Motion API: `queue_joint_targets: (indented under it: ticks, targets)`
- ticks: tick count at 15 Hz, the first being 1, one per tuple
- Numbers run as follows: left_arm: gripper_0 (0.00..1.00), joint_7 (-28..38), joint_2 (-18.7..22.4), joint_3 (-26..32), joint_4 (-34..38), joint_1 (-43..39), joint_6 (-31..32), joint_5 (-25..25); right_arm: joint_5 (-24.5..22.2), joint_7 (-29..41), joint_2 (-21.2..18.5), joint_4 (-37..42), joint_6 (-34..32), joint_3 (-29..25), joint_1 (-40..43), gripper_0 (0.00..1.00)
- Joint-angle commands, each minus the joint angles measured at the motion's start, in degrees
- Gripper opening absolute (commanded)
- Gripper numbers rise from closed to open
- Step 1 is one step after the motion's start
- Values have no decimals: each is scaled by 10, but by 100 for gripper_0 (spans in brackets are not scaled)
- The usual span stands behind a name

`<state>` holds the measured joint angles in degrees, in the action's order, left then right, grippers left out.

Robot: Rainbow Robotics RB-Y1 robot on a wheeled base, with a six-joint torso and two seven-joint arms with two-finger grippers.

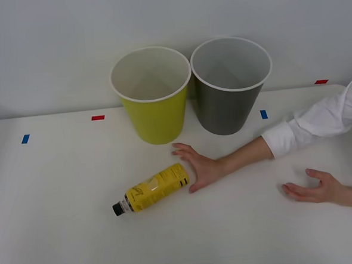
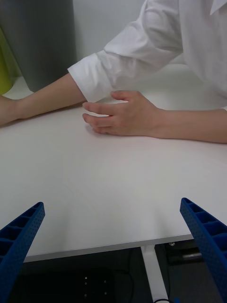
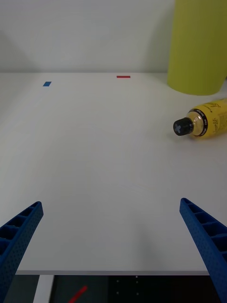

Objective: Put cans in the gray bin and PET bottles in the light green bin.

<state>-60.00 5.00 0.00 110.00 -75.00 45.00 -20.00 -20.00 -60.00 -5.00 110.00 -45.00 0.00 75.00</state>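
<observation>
The PET bottle (image 1: pixel 151 188) lies on its side on the white counter (image 1: pixel 63 234), black cap toward the robot's left, just in front of the light green bin (image 1: pixel 153 103). The gray bin (image 1: pixel 228 93) stands right beside the green one, on its right. A person's hand (image 1: pixel 199 164) is cupped open just beside the bottle's base; their other hand (image 1: pixel 314 188) sits farther right. The left gripper (image 3: pixel 113 246) hangs spread wide at the counter's near edge, holding nothing. The right gripper (image 2: pixel 113 246) is spread too.
</observation>
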Motion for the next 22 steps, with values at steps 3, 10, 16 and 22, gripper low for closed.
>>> queue_joint_targets:
  ticks: [3, 10, 16, 22]
  targets:
    - [100, 0, -1, -8, 15, 41, -18, 0, -4, 0, 10, 14, 22, 5, -37, 100]
    - [100, 0, -1, -8, 15, 41, -18, 0, -4, 0, 10, 14, 22, 5, -37, 100]
    - [100, 0, -1, -8, 15, 41, -18, 0, -4, 0, 10, 14, 22, 5, -37, 100]
    - [100, 0, -1, -8, 15, 41, -18, 0, -4, 0, 10, 14, 22, 5, -37, 100]
